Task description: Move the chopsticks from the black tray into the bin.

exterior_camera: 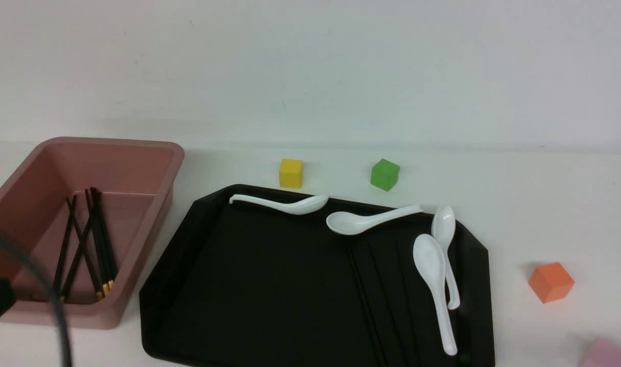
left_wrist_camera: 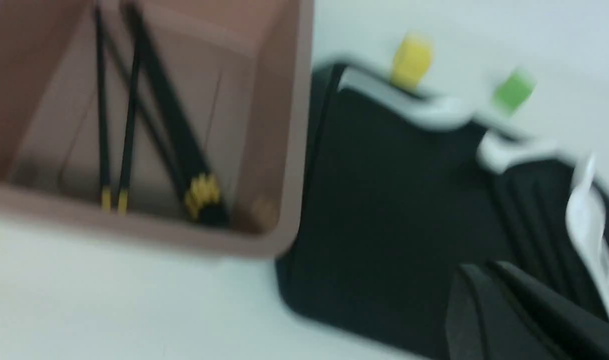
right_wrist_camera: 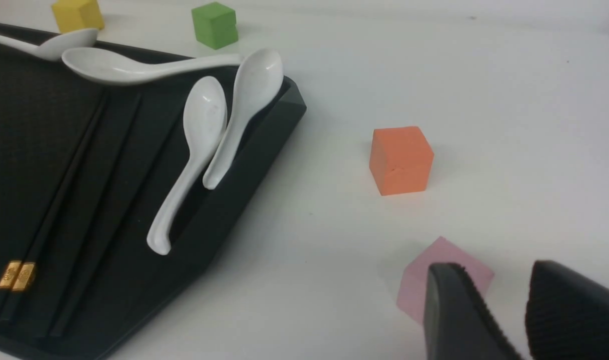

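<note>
The black tray [exterior_camera: 249, 285] lies in the middle of the table. Thin black chopsticks [exterior_camera: 361, 295] lie on its right part; their gold bands show in the right wrist view [right_wrist_camera: 17, 276]. The pink bin [exterior_camera: 147, 153] stands left of the tray and holds several chopsticks [exterior_camera: 94, 239], which also show blurred in the left wrist view [left_wrist_camera: 129, 115]. My left gripper [left_wrist_camera: 484, 267] is shut and empty, hovering by the bin's near left corner. My right gripper [right_wrist_camera: 494, 280] is open and empty, over the table right of the tray [right_wrist_camera: 24, 125].
Several white spoons [exterior_camera: 435, 285] lie along the tray's far and right sides. A yellow cube [exterior_camera: 290, 173] and a green cube [exterior_camera: 384, 174] stand behind the tray. An orange cube [exterior_camera: 550, 282] and a pink cube [exterior_camera: 603, 352] stand to its right; the pink cube [right_wrist_camera: 449, 260] is just beyond my right fingers.
</note>
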### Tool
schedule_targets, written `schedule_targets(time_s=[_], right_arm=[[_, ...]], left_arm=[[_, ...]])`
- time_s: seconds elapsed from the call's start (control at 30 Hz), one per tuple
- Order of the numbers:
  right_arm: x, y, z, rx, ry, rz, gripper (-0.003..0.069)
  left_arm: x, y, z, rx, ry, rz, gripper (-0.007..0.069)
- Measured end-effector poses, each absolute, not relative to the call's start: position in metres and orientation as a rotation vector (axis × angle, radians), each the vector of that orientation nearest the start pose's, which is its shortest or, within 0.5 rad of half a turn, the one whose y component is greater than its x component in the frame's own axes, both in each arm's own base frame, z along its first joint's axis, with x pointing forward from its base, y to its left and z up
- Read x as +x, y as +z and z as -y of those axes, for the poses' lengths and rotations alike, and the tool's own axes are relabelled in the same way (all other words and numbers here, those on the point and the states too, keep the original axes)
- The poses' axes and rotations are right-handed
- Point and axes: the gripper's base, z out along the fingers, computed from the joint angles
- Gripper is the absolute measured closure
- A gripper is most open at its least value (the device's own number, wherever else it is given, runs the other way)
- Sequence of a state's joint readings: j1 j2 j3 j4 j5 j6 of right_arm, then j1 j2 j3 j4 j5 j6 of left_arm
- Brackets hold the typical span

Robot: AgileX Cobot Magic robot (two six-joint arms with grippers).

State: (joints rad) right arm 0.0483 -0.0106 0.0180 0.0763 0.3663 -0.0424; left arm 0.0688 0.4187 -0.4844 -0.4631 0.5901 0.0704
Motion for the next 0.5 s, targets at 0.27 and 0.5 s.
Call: schedule_targets(time_s=[0.27,0.5], right_arm=[[0.052,0.175,-0.005,-0.037,0.078,-1.857,0.0419],[0.052,0.175,-0.005,-0.037,0.078,-1.857,0.0419]], left_arm=[[0.07,0.276,0.014,-0.249,-0.398,-1.791,0.0637],[0.069,0.273,0.015,-0.244,-0.409,-1.825,0.0637]])
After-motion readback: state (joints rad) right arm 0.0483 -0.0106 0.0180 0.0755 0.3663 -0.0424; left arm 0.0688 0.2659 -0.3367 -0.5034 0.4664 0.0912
